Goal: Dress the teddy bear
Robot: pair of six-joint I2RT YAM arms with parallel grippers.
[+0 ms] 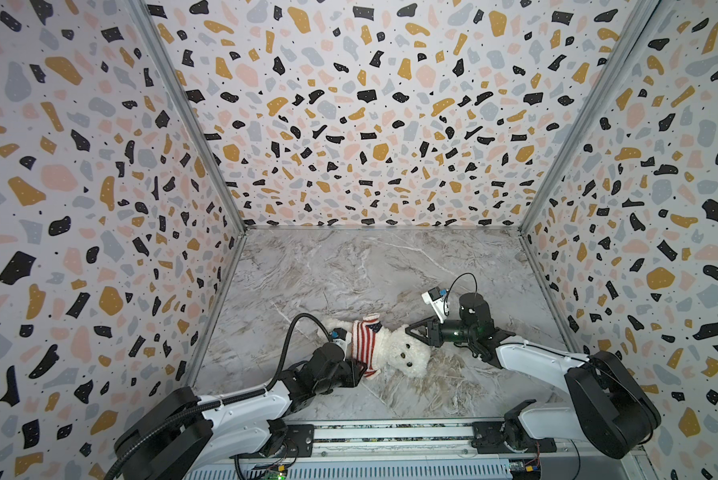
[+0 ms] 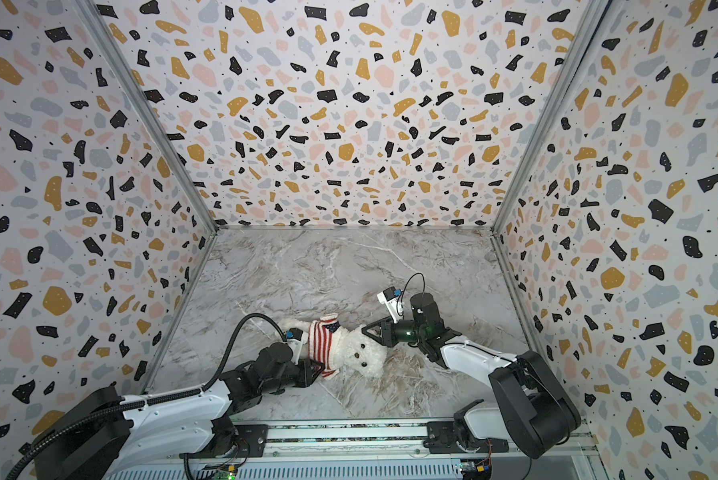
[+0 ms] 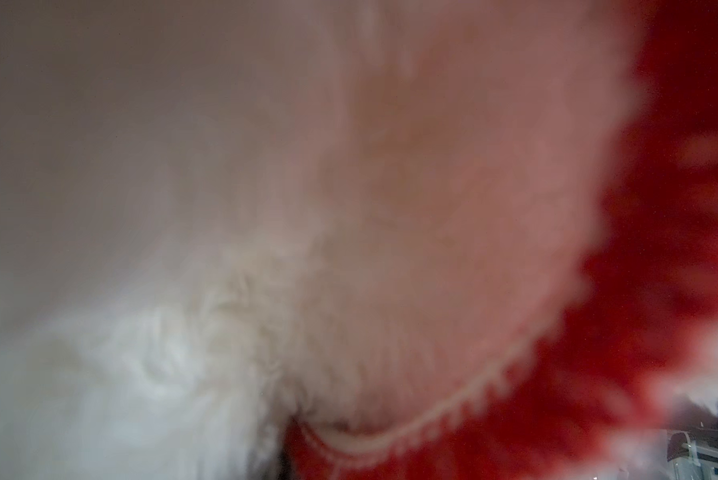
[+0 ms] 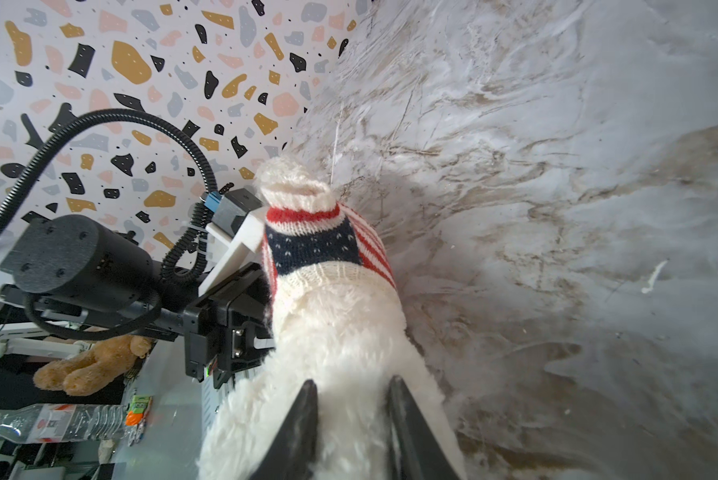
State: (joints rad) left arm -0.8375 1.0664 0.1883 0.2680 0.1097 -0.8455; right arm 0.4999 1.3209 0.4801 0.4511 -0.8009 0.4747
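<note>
right pincer (image 4: 352, 380) closing on the head fur of the teddy bear (image 4: 340, 324), sweater (image 4: 324, 245) on its torso
lies on the counter (image 1: 349, 266) between both arms in both top views, face up, head toward the right pincer, legs toward the left side. red-and-white striped knit with a navy patch already over the head and around the body; cream cuff (image 4: 295, 189) sticking up, no paw showing in it. left pincer (image 1: 358, 370) pressed against the lower edge of the sweater, fingers buried in fur and knit, so cannot tell whether clenched or released. looks like the seating step: collar past the head, hem and sleeves not yet settled. calls next for a steady anchor at the head and a pull of the hem toward the legs, then a paw into the sleeve.
</note>
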